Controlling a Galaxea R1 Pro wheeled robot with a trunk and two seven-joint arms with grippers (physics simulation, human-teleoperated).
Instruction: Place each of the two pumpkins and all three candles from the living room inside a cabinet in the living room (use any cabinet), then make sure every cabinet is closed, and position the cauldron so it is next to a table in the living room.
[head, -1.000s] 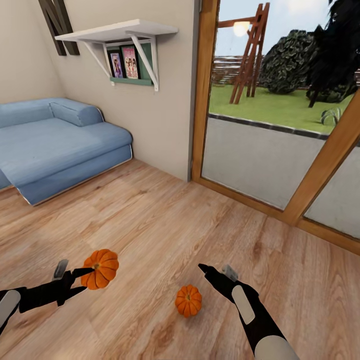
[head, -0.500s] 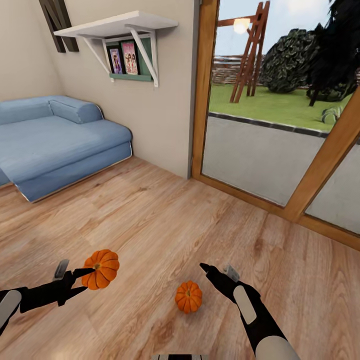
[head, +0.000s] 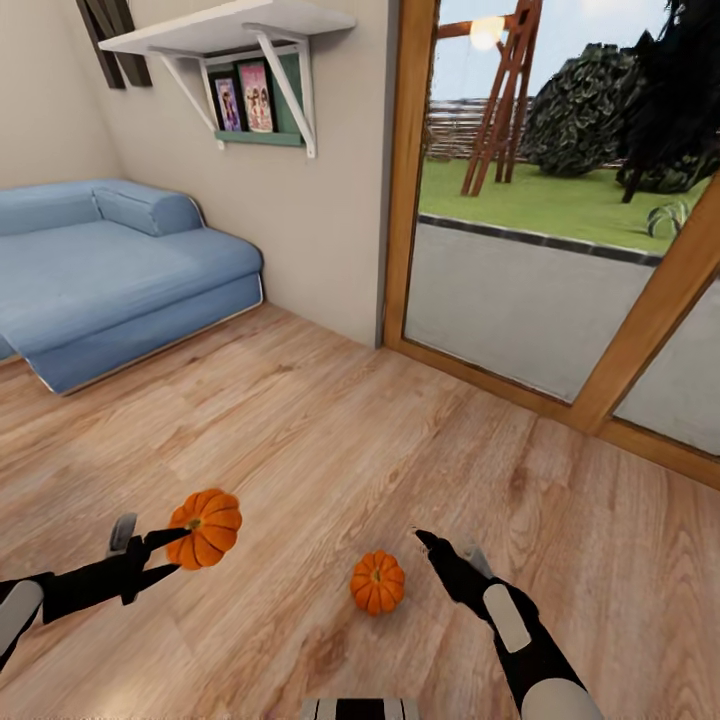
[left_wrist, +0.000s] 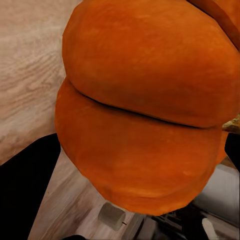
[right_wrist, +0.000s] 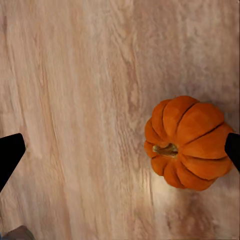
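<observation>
My left gripper (head: 178, 547) is shut on a bright-orange ribbed pumpkin (head: 205, 527) and holds it above the wood floor at the lower left. This pumpkin (left_wrist: 145, 110) sits very close in the left wrist view. The second pumpkin (head: 377, 582) rests on the floor, stem up, just left of my right gripper (head: 432, 548). In the right wrist view the right gripper (right_wrist: 121, 152) is wide open above the floor, with that pumpkin (right_wrist: 187, 144) next to one fingertip. The candles, cabinet, cauldron and table are out of view.
A blue sofa (head: 110, 270) stands against the left wall under a white shelf (head: 235, 25) with photo frames. A wood-framed glass door (head: 520, 290) runs along the right, with a garden behind it. Wood floor (head: 330, 440) stretches between them.
The view has shifted slightly, so the room sits higher in the picture. My right gripper has dropped a little, closer beside the floor pumpkin. The left gripper still holds its pumpkin.
</observation>
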